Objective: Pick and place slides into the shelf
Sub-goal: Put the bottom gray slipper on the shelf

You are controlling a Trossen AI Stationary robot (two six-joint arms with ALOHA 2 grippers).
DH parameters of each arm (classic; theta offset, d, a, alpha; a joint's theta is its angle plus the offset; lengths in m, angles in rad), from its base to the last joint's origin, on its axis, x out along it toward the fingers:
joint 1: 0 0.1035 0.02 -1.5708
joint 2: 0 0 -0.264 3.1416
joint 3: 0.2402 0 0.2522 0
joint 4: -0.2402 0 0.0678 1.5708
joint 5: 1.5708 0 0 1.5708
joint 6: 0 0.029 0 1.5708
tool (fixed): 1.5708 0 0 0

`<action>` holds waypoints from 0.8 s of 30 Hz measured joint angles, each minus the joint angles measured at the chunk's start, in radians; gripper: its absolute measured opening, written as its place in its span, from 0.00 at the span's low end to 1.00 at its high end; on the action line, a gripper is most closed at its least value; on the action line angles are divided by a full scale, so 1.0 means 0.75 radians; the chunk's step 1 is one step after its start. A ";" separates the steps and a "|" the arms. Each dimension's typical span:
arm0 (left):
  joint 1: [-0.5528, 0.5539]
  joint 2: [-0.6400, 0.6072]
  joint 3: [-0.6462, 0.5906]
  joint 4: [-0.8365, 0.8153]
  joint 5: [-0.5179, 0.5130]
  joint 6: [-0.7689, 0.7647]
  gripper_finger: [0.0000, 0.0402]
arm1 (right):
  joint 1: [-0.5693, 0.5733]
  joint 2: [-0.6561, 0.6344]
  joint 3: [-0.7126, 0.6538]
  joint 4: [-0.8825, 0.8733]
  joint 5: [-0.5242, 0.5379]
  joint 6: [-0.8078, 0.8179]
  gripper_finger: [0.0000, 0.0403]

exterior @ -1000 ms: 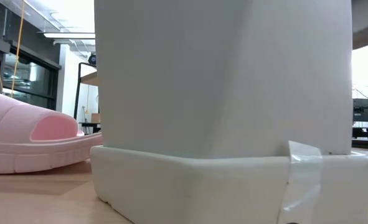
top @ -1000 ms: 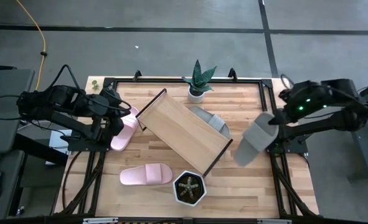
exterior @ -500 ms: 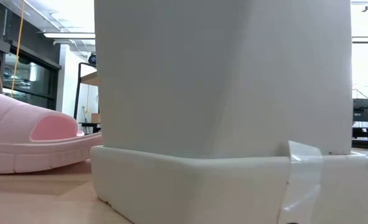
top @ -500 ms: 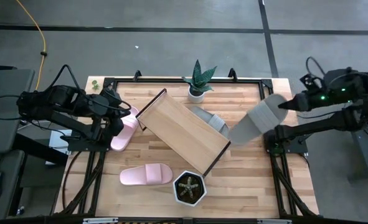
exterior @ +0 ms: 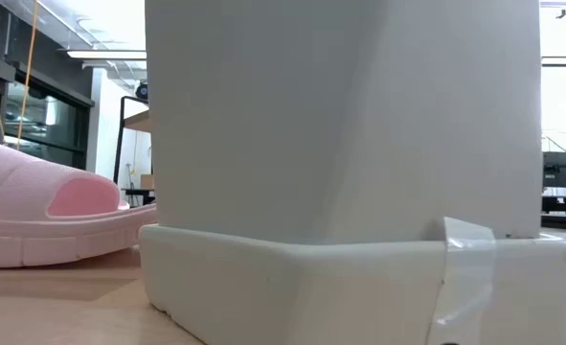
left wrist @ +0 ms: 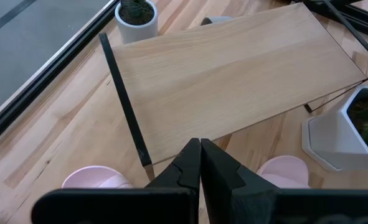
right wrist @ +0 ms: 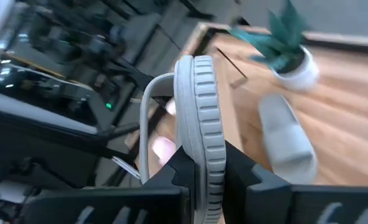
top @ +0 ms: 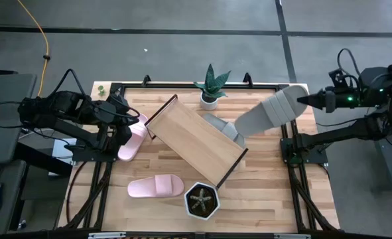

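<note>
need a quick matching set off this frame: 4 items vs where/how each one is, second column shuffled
Items
1. grey slide in the right end effector
2. second grey slide
3. pink slide near the hexagonal pot
4. left end effector

States
A. flat on the table in front of the shelf
B. shut, holding nothing
C. lifted, held by its edge
D. on the table, partly hidden by the shelf board

Pairs: 1-C, 2-D, 3-A, 4-B

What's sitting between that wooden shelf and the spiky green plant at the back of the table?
A grey slide lies flat between the shelf and the spiky plant, seen in the high view.
</note>
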 joint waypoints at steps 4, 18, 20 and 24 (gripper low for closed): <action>0.001 0.000 0.001 -0.001 0.000 0.002 0.00 | 0.000 -0.001 0.000 0.090 0.001 -0.047 0.06; 0.000 -0.001 0.001 -0.002 -0.001 0.007 0.00 | 0.000 0.069 -0.001 0.148 0.038 -0.155 0.06; 0.000 0.000 0.000 -0.002 -0.001 0.023 0.00 | 0.000 0.094 -0.001 0.162 0.027 -0.199 0.06; 0.000 0.000 0.000 -0.002 -0.001 0.034 0.00 | 0.000 0.131 -0.002 0.156 0.028 -0.262 0.06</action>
